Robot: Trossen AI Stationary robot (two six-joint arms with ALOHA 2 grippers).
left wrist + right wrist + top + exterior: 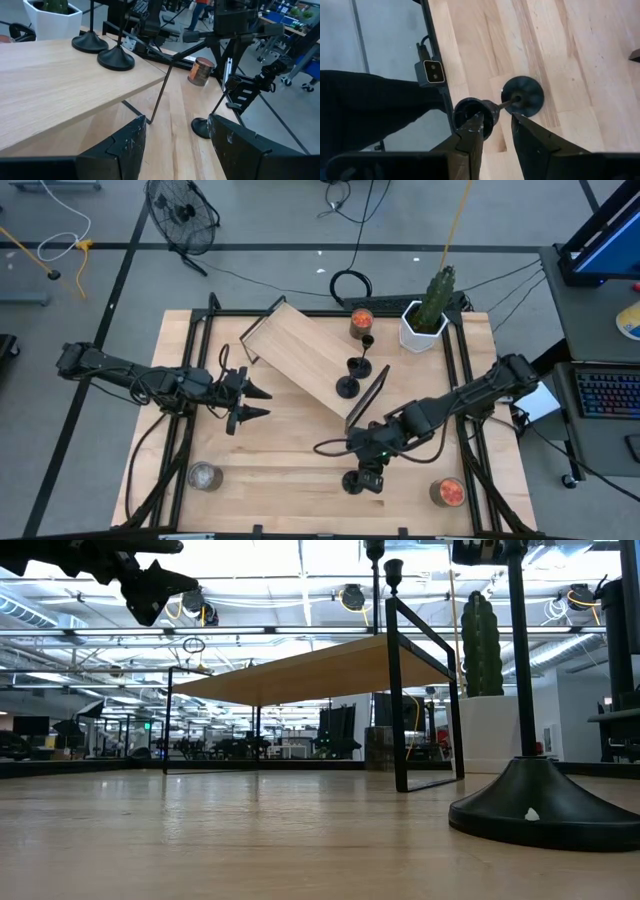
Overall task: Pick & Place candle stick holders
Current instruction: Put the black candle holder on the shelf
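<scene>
A black candle stick holder [522, 96] stands near the table's front edge, its round base [540, 805] on the wood as far as the low view shows. My right gripper [495, 122] is part open at its top from above. Two more holders [348, 386] [359, 366] stand by their round bases on the right end of a low wooden shelf [300, 350]. My left gripper [258, 402] hangs open in the air to the left of the shelf, touching nothing. My right gripper's two fingers are apart at the holder's small cup [472, 112]. The fingers slant down from above and end at the cup. The holder stands upright below them, its base [522, 96] down on the table.
A jar with orange filling [361, 322] and a cactus in a white pot [425, 320] stand at the far right. Another orange jar [448, 492] sits at the near right and a silvery jar [204, 476] at the near left. Black frame rails [470, 380] edge the table.
</scene>
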